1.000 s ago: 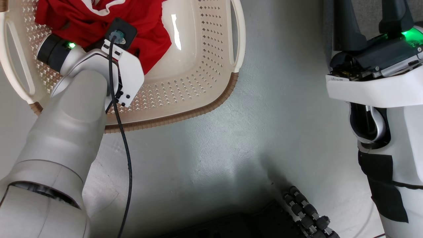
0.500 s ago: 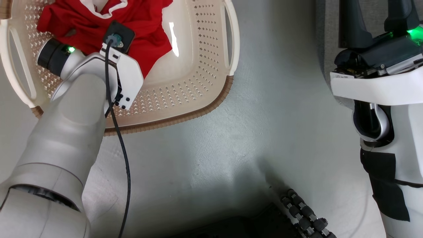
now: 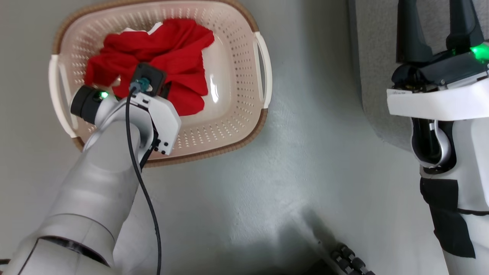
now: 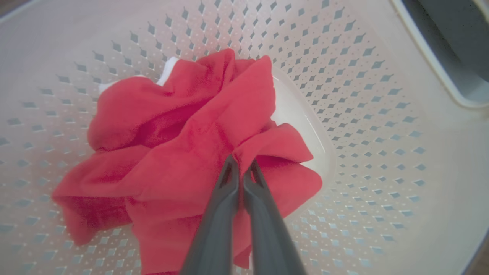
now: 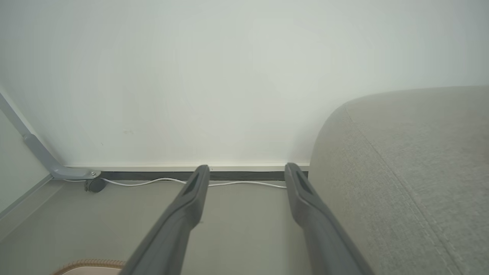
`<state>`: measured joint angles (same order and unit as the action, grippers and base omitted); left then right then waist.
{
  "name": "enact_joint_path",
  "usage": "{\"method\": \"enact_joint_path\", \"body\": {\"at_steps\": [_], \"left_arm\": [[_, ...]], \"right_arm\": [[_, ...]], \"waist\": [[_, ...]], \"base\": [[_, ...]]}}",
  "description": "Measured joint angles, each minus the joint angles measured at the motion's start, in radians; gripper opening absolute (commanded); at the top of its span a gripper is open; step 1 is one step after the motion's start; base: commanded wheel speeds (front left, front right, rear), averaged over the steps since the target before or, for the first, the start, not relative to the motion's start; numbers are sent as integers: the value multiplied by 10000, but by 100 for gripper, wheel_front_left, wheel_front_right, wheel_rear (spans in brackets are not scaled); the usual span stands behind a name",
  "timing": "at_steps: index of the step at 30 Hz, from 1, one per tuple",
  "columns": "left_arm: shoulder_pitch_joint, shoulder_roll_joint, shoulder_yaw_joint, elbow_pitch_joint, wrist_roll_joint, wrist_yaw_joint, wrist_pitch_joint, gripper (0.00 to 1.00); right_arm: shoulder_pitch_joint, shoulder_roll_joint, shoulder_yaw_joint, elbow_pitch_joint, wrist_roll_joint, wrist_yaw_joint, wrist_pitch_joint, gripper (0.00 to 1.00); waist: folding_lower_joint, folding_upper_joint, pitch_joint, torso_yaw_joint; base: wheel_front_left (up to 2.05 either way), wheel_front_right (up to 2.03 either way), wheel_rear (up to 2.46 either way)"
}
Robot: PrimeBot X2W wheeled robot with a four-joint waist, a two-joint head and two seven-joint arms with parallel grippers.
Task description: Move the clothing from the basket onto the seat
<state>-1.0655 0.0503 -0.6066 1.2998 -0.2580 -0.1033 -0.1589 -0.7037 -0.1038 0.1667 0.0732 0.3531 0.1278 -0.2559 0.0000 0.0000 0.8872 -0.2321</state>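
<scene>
Where the left arm (image 3: 110, 160) bends down over the near rim of the basket (image 3: 244, 126), seen from the head, its wrist is above the clothing (image 3: 179, 57), a crumpled red heap on the basket's floor, left of its middle. The right gripper (image 3: 435, 26) hangs well to the basket's right, raised before the seat (image 3: 370, 57).

From the left wrist, the left gripper (image 4: 240, 168) has its two dark fingers pressed together on a raised fold near the heap's middle, with a sliver of white showing at the heap's far edge. Soft, light and limp, the fabric should bunch and trail when lifted, so a pinch on a thick gathered ridge like this one looks the surest hold.

From the right wrist, the right gripper's fingers stand wide apart with nothing between them, the seat just beside them and the basket's rim barely showing below.
</scene>
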Motion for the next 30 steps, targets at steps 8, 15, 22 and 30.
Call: {"method": "enact_joint_path", "body": {"at_steps": [8, 15, 22, 30], "left_arm": [[578, -86, 102, -10, -470, -12, -610, 0], [1292, -136, 280, -428, -957, -23, -890, 0], [2020, -190, 652, -1912, -1183, -17, -924, 0], [3458, -188, 1402, -3820, -1126, -12, -924, 0]], "right_arm": [[398, -81, 40, 347, -2, 0, 0, 100], [825, -127, 65, 679, -2, 0, 0, 100], [1415, -399, 119, 1078, -2, 0, 0, 100], [2307, -570, 242, 1546, -6, 0, 2, 100]], "waist": [[0, 0, -1195, 233], [0, 0, -2261, 450], [0, 0, -3330, 786], [0, 1, -4719, 1339]], "base": [[0, 0, 0], [0, 0, 0], [0, 0, 0], [0, 0, 0]]}}
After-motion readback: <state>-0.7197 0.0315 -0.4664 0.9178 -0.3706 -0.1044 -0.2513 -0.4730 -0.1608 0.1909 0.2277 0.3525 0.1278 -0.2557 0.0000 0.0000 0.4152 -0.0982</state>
